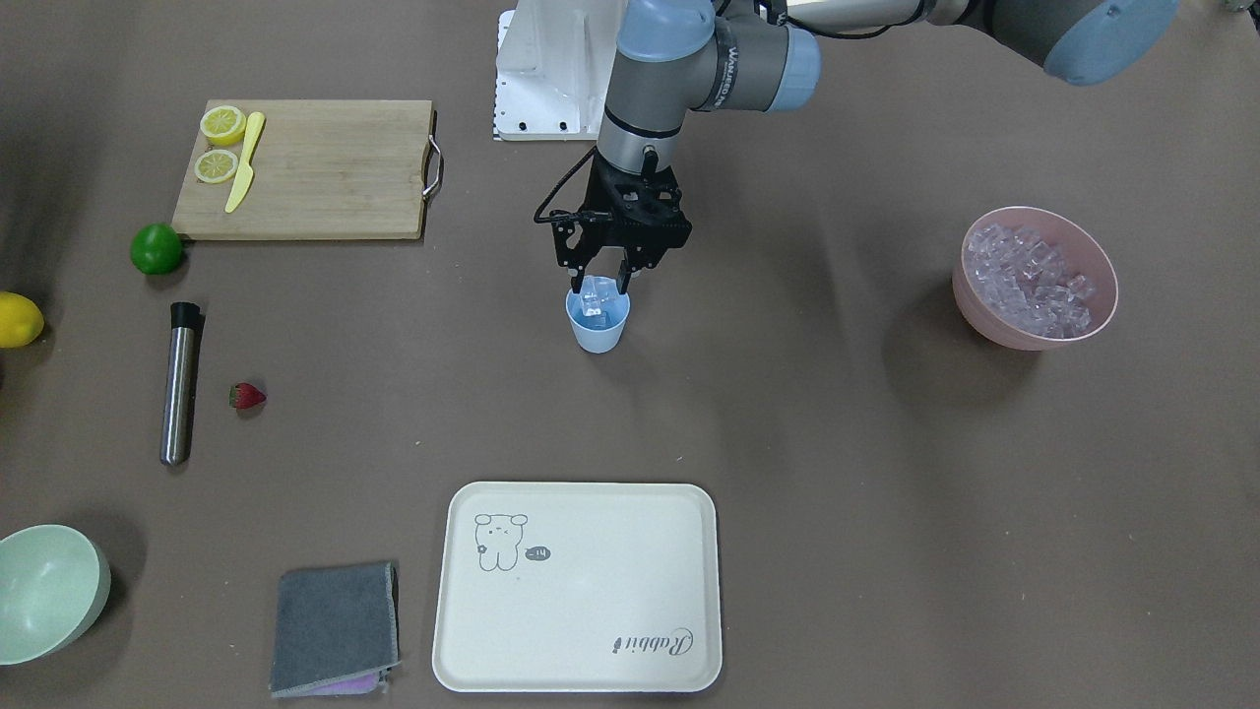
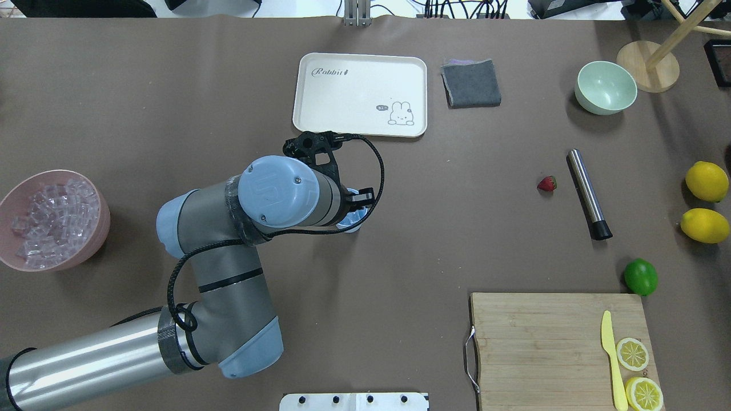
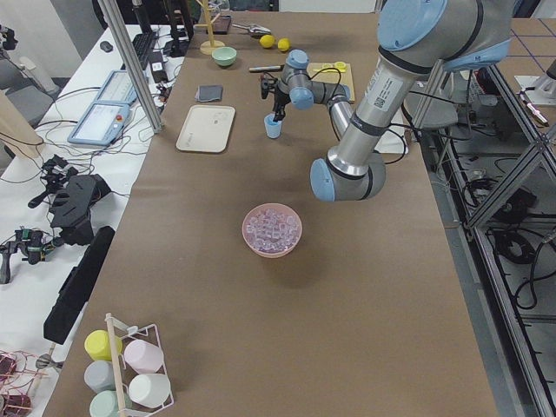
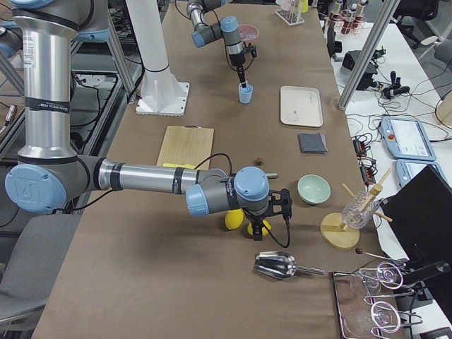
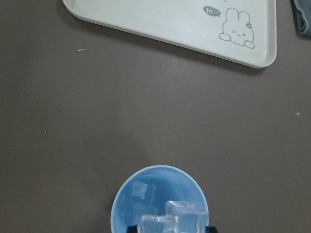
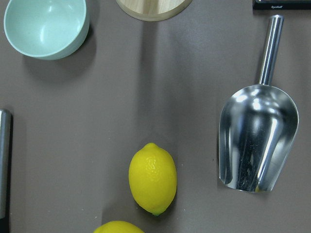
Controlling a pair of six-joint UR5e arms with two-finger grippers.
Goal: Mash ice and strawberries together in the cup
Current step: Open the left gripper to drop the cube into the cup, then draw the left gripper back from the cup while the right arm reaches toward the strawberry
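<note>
table (image 1: 866, 551): brown cover | side bench (image 3: 61, 87): white, cluttered | floor (image 3: 532, 39): perhaps grey

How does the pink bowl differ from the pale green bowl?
The pink bowl is filled with clear ice cubes; the pale green bowl is empty. The pink bowl looks wider than the pale green bowl. They also differ in colour, pink against pale green. Both are round, upright and without handles.

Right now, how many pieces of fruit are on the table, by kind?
Whole lemons: 2
Lemon halves: 2
Lime: 1
Strawberry: 1
Total: 6
</note>
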